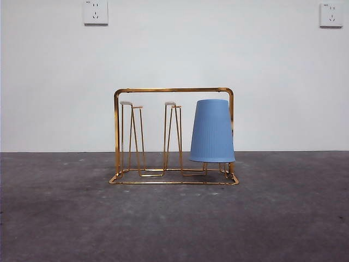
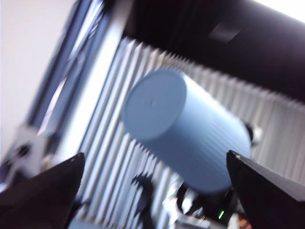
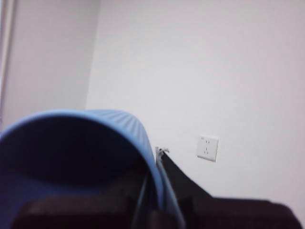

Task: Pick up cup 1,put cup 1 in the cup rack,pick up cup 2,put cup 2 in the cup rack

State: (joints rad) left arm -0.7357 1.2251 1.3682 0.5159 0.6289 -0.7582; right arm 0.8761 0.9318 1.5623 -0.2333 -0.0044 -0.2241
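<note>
The gold wire cup rack (image 1: 172, 90) stands mid-table in the front view. A blue ribbed cup (image 1: 212, 131) sits upside down over its right-hand peg. The other white-tipped pegs are bare. A second blue cup (image 3: 71, 143) is held up in the air, out of the front view. My right gripper (image 3: 155, 200) is shut on its rim, one jaw inside and one outside. The left wrist view shows that same cup (image 2: 186, 138) from its closed bottom, with the other arm at its far end. My left gripper (image 2: 155, 156) is open and holds nothing.
Two wall sockets (image 1: 95, 12) (image 1: 331, 15) sit high on the white wall behind the dark grey table (image 1: 174, 224). Pale vertical blinds (image 2: 119, 157) fill the background of the left wrist view. Neither arm shows in the front view.
</note>
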